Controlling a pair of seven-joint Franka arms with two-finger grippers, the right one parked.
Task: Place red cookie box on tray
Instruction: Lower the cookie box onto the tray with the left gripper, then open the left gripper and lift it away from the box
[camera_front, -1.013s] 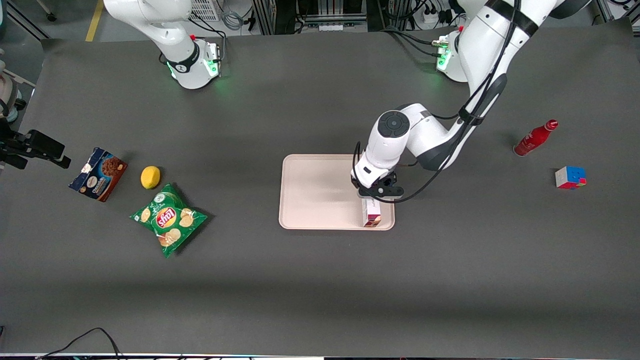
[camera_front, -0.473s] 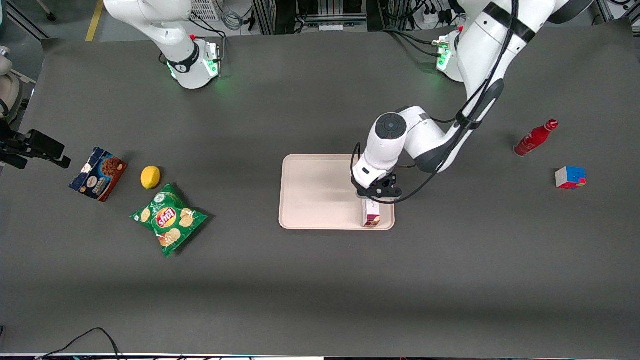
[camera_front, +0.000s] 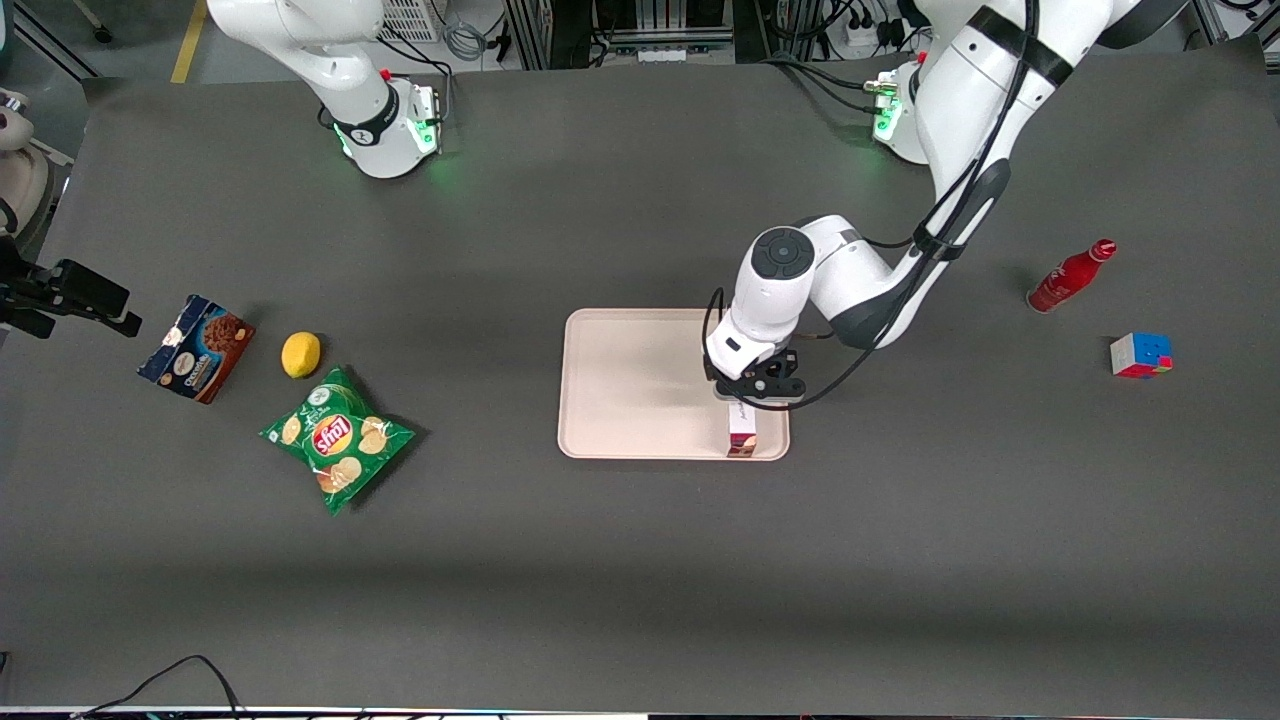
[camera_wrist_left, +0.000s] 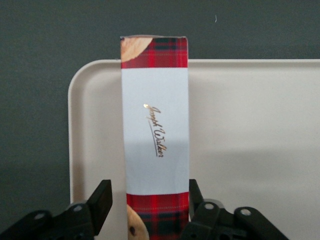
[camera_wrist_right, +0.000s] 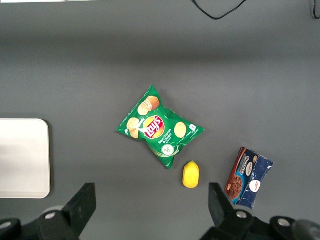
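Tool (camera_wrist_left: 150, 202) of the working arm hangs low over the tray (camera_front: 630, 380), its fingers (camera_wrist_left: 102, 197) spread a little wider than the red cookie box (camera_front: 742, 432) between them; a slim gap shows on one side, while contact on the other cannot be judged. One red cookie box lies flat inside the tray, close along the short rim toward the working arm's end, its nearer tip reaching the rim nearest the front camera. Most of the tray's floor toward the parked arm lies bare. On the dark table (camera_front: 640, 560) sit one red bottle (camera_front: 1070, 276) and one puzzle cube (camera_front: 1141, 355) toward the working arm's end, and one blue-and-brown cookie box (camera_front: 196, 347), one lemon (camera_front: 300, 354) and one green chip bag (camera_front: 337, 439) toward the parked arm's.
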